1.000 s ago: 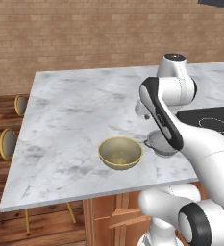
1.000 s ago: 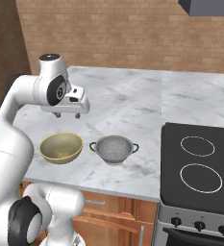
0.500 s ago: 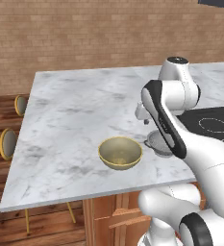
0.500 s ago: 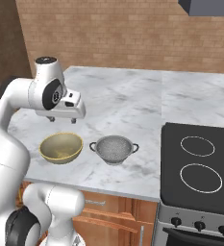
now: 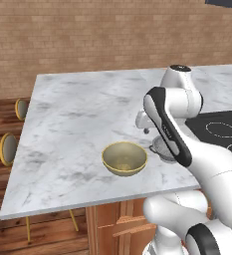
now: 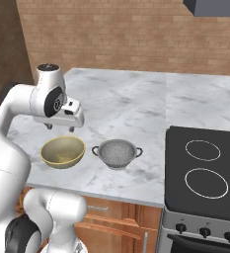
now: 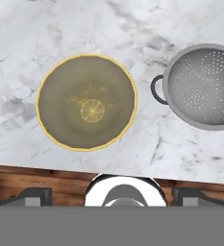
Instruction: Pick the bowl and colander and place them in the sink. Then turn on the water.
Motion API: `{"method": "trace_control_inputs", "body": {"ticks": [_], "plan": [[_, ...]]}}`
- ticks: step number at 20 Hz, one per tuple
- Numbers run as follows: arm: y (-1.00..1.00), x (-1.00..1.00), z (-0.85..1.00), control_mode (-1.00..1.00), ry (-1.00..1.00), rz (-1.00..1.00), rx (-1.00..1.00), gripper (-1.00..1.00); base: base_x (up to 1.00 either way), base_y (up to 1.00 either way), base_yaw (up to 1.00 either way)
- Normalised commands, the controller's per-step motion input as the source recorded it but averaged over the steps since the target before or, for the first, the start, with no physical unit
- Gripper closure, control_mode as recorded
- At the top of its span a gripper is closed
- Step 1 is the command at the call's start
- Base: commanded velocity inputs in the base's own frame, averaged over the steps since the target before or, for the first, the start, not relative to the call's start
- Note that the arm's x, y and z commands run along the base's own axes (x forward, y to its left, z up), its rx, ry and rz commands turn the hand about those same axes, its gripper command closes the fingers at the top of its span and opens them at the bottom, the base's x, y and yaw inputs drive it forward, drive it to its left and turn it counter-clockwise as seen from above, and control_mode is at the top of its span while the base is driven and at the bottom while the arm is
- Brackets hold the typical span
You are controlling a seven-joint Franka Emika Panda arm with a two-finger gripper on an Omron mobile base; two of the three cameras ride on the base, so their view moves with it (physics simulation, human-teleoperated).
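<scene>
The yellow-tan bowl [image 5: 124, 158] [image 6: 62, 151] [image 7: 87, 101] sits upright near the counter's front edge. Just to its right stands the grey colander [image 6: 116, 153] [image 7: 205, 86], partly hidden behind my arm in the left base view [image 5: 163, 148]. The two are close together but apart. My gripper [image 6: 61, 128] [image 5: 146, 130] [image 7: 111, 194] hangs open above the bowl's far rim, pointing down with nothing between its fingers. In the hand view the bowl lies almost straight below. The sink is out of view.
A black stovetop [image 6: 205, 168] [image 5: 222, 132] with ring marks lies right of the colander. The marble counter [image 5: 77, 119] stretches back to a brick wall. Two round stools [image 5: 9, 148] stand past the counter's left end. The counter's front edge [image 7: 60, 166] runs just below the bowl.
My hand has moved down and toward the counter's front, from behind the bowl to above it. The jaws have spread a little wider. Bowl and colander have not moved.
</scene>
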Motion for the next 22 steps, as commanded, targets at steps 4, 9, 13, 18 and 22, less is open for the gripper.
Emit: {"method": "trace_control_inputs", "body": {"ticks": [4,9,13,18,22], "plan": [[0.15,0.00,-0.30,-1.00,0.00,-0.05,-0.07,-1.00,0.00,0.00,0.00],[0.03,0.00,-0.27,-1.00,0.00,-0.08,-0.07,-1.00,0.00,0.00,0.00],[0.00,0.01,-0.32,-1.00,0.00,-0.05,-0.01,-1.00,0.00,0.00,0.00],[0.00,0.04,-0.31,-1.00,0.04,-0.01,0.00,-1.00,0.00,0.00,0.00],[0.00,0.09,-0.36,-1.00,0.08,-0.02,0.00,-1.00,0.00,0.00,0.00]]}}
